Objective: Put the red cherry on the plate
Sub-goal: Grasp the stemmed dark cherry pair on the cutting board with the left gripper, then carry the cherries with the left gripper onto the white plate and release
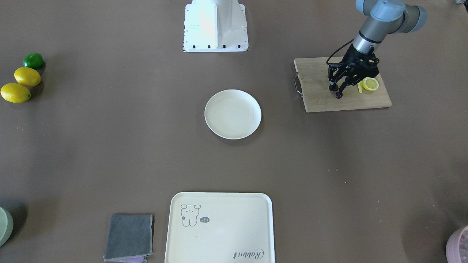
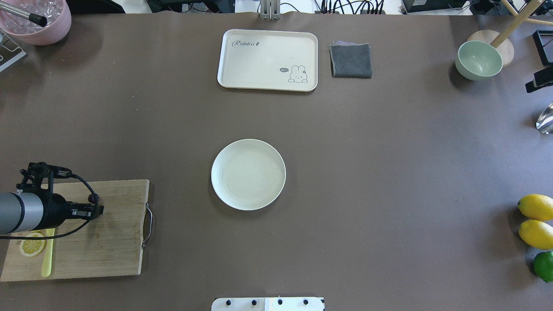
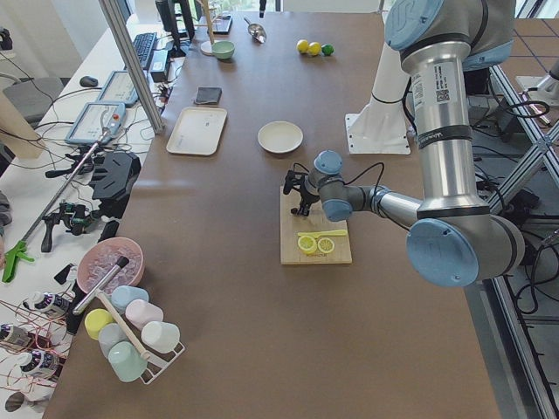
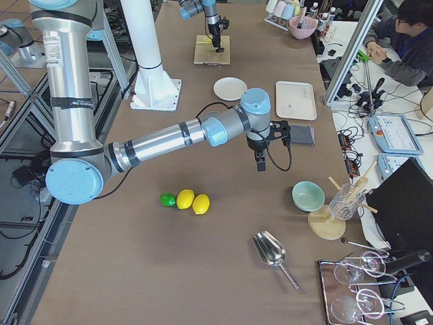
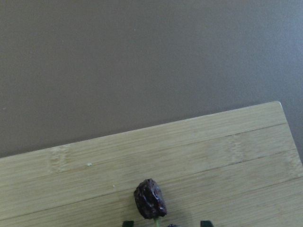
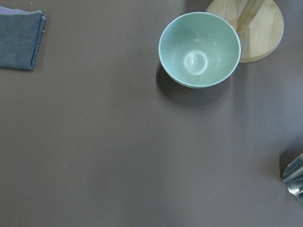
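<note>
The red cherry (image 5: 150, 198) is dark and wrinkled, and its green stem runs back between my left fingertips. It lies on the wooden cutting board (image 1: 343, 102), near the board's far edge. My left gripper (image 1: 336, 91) points down over the board, closing on the red cherry. The round cream plate (image 1: 233, 114) sits bare at mid-table, well away from the board, and also shows in the overhead view (image 2: 248, 174). My right gripper (image 4: 260, 164) hangs over bare table near the grey cloth; I cannot tell whether it is open or shut.
A lemon slice (image 1: 370, 84) and a yellow stick (image 2: 46, 255) lie on the board. A bear-print tray (image 1: 219, 226) and a grey cloth (image 1: 128, 236) sit on the operators' side. Two lemons (image 1: 22, 84) and a lime (image 1: 33, 60) lie at one end. A green bowl (image 6: 199, 49) stands below the right wrist.
</note>
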### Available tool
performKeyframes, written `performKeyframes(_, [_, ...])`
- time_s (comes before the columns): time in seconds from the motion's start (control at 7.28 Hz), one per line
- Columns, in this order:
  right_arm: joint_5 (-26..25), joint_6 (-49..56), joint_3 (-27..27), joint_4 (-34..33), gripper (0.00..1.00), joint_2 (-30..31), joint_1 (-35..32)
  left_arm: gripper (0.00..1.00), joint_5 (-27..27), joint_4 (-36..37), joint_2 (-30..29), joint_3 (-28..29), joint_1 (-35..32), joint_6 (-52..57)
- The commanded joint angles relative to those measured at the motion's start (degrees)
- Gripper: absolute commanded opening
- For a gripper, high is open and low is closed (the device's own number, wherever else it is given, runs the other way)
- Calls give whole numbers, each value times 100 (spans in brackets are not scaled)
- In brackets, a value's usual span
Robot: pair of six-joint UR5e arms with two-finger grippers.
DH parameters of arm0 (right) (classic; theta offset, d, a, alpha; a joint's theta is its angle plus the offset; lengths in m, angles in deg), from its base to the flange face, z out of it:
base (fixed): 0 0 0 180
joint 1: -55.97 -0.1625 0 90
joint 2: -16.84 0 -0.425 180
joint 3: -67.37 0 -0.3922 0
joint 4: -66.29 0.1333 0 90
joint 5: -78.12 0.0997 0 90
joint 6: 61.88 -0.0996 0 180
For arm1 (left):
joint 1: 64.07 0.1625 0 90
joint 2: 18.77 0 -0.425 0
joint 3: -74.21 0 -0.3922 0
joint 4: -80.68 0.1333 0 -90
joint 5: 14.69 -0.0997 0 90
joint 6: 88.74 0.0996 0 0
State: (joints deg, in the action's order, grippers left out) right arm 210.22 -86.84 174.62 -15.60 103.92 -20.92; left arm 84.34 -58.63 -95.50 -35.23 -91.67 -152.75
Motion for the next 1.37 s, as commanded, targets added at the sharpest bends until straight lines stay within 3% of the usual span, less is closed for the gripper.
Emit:
performKeyframes(0.0, [0,0,-20,6,100,-7,7,2,-7,1,0,-86,-8,2])
performKeyframes(0.41, [0,0,-37,6,100,2,-2,0,45,9,-43,-507,-88,-85])
performKeyframes(0.55, [0,9,-63,23,100,80,-28,0,46,36,-357,-456,-88,-234])
performKeyframes(0.69, [-9,9,-64,58,100,246,-98,0,46,567,-943,-456,-88,-322])
performKeyframes(0.96, [52,418,-72,-2,100,624,-535,0,28,2582,-2959,-299,-79,-760])
performKeyframes(1.1, [114,874,-90,-160,100,783,-703,0,2,3307,-3867,129,-35,-945])
performKeyframes(1.24, [271,1253,-90,-457,100,862,-914,0,-16,3332,-4424,768,-17,-1095])
